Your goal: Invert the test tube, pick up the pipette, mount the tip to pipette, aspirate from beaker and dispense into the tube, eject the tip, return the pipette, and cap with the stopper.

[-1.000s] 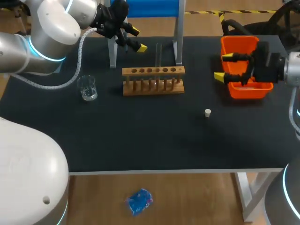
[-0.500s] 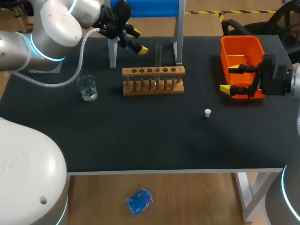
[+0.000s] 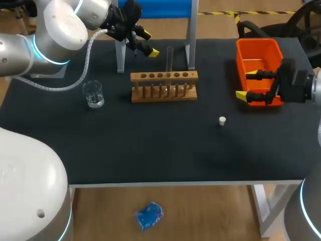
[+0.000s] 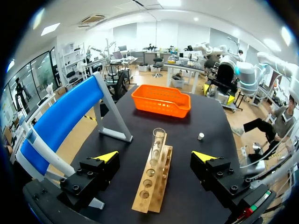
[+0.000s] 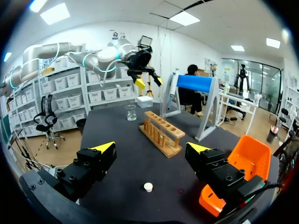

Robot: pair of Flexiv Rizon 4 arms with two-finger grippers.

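Observation:
A clear test tube (image 3: 169, 58) stands upright in the wooden rack (image 3: 164, 86), its open mouth up in the left wrist view (image 4: 158, 139). My left gripper (image 3: 148, 42) hangs open above and behind the rack's left end, holding nothing; in its own view (image 4: 155, 156) the rack (image 4: 150, 184) and tube lie ahead, between its fingers. My right gripper (image 3: 246, 85) stands open and empty over the orange bin's (image 3: 259, 52) near left part. A small white stopper (image 3: 222, 120) lies on the mat, also ahead of the right gripper (image 5: 151, 148) as the stopper (image 5: 148, 187). I cannot make out a pipette.
A glass beaker (image 3: 93, 94) stands left of the rack. A blue-topped stand (image 3: 190, 46) rises behind the rack, its legs on the mat. The black table's front edge (image 3: 165, 183) runs along the near side. In the right wrist view my left gripper (image 5: 145, 79) hangs over the rack (image 5: 162, 133).
My right gripper has drawn back to the right and toward the near side of the orange bin, still open. The left gripper has barely shifted.

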